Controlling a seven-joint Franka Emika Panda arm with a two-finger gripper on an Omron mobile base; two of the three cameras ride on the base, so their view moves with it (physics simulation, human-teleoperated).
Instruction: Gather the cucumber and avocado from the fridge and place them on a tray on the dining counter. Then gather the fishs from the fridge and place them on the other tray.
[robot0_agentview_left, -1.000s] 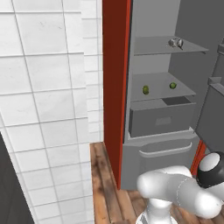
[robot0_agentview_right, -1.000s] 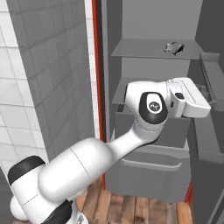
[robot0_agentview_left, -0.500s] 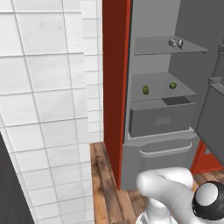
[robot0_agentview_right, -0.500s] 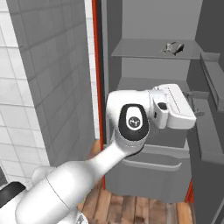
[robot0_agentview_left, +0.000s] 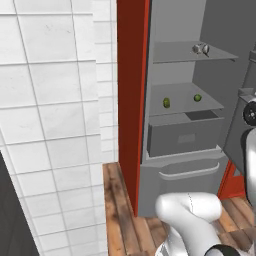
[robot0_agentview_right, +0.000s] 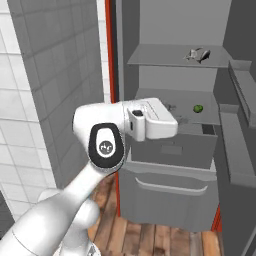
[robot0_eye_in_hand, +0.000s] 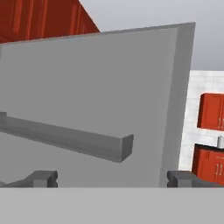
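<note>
Even, flat rendered light fills all three views, with no clear source and no glare. The white square-tiled wall at the left of the left base view is the brightest area. Inside the open grey fridge, soft shading darkens the recess under each shelf, and the two small green items on the middle shelf cast almost no shadow. The glossy white robot arm shows gentle gradients. Edges look slightly jagged and soft; straight lines stay straight to the frame borders.
</note>
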